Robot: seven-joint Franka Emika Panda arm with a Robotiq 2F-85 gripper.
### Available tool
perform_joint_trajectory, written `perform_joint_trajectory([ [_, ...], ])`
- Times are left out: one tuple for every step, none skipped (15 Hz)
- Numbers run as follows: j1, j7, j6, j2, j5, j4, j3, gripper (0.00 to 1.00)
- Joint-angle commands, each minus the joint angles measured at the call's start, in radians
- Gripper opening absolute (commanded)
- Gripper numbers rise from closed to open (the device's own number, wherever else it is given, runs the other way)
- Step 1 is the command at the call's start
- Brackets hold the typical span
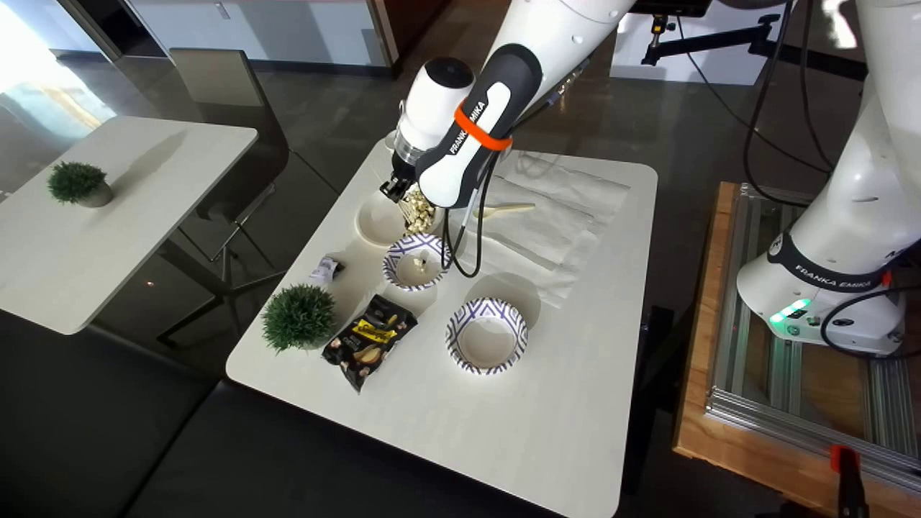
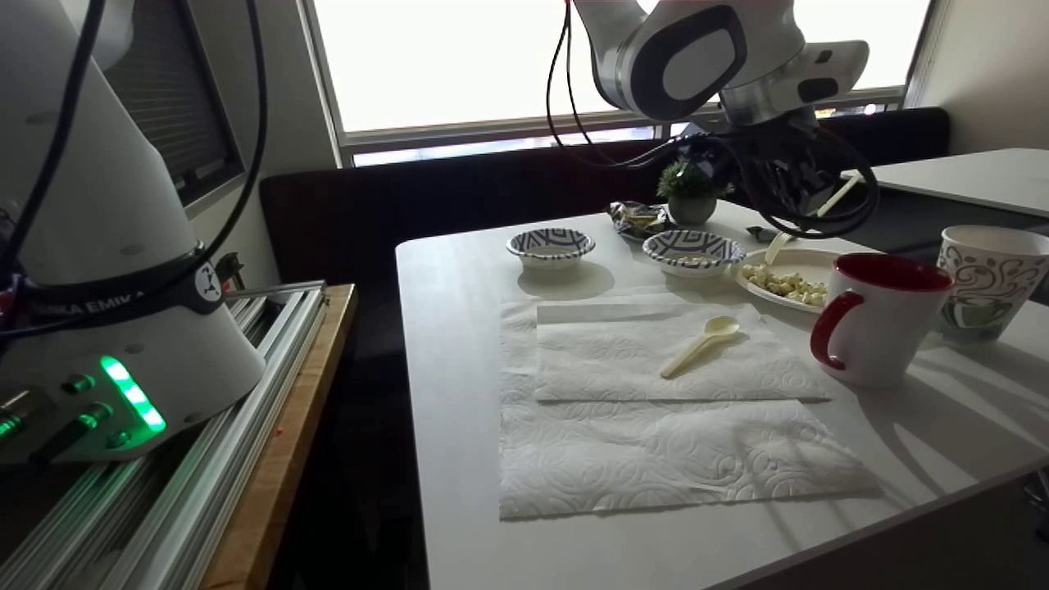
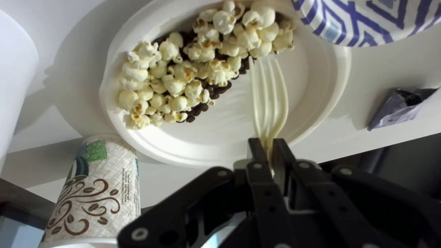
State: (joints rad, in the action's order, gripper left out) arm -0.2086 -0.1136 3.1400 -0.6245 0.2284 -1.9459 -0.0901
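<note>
In the wrist view my gripper (image 3: 269, 146) is shut on a pale yellow plastic fork (image 3: 269, 103), gripping it just behind the tines. The tines reach over a white plate (image 3: 227, 131), their tips at the edge of a popcorn heap (image 3: 220, 38); whether they touch it I cannot tell. Dark brown chips (image 3: 217, 91) lie under and beside the popcorn. An exterior view shows the fork's handle (image 2: 842, 192) slanting up past the gripper. Beside the plate stands a blue-and-white patterned bowl (image 1: 392, 265) with a few popcorn pieces inside.
A paper cup (image 3: 96, 193) and a red-and-white mug (image 2: 881, 328) stand close to the plate. Paper towels (image 2: 606, 451) carry a spoon (image 2: 692, 348). A second patterned bowl (image 1: 457, 349), a black snack bag (image 1: 370, 338), a small wrapper (image 1: 326, 269) and a potted plant (image 1: 298, 316) share the table.
</note>
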Motion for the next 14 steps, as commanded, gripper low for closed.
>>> perform_joint_trajectory([
  [-0.023,-0.049,0.001,-0.015,-0.039,0.01,-0.027,0.03],
  [-0.026,-0.05,-0.001,-0.016,-0.039,0.01,-0.031,0.03],
  [-0.028,-0.051,-0.002,-0.018,-0.039,0.011,-0.035,0.03],
  [-0.031,-0.052,-0.003,-0.02,-0.04,0.011,-0.039,0.03],
  [-0.034,-0.053,-0.005,-0.023,-0.04,0.012,-0.044,0.03],
  [-0.035,-0.055,-0.008,-0.026,-0.04,0.013,-0.047,0.03],
  [-0.033,-0.054,-0.01,-0.029,-0.039,0.014,-0.045,0.03],
  [-0.034,-0.054,-0.01,-0.033,-0.04,0.015,-0.047,0.03],
  [-0.03,-0.052,-0.012,-0.036,-0.039,0.017,-0.042,0.03],
  [-0.031,-0.051,-0.01,-0.04,-0.04,0.018,-0.044,0.03],
  [-0.031,-0.051,-0.01,-0.043,-0.041,0.019,-0.044,0.03],
  [-0.029,-0.05,-0.011,-0.044,-0.041,0.02,-0.042,0.03],
  [-0.029,-0.05,-0.011,-0.046,-0.041,0.02,-0.043,0.03],
  [-0.029,-0.049,-0.01,-0.047,-0.042,0.021,-0.044,0.03],
])
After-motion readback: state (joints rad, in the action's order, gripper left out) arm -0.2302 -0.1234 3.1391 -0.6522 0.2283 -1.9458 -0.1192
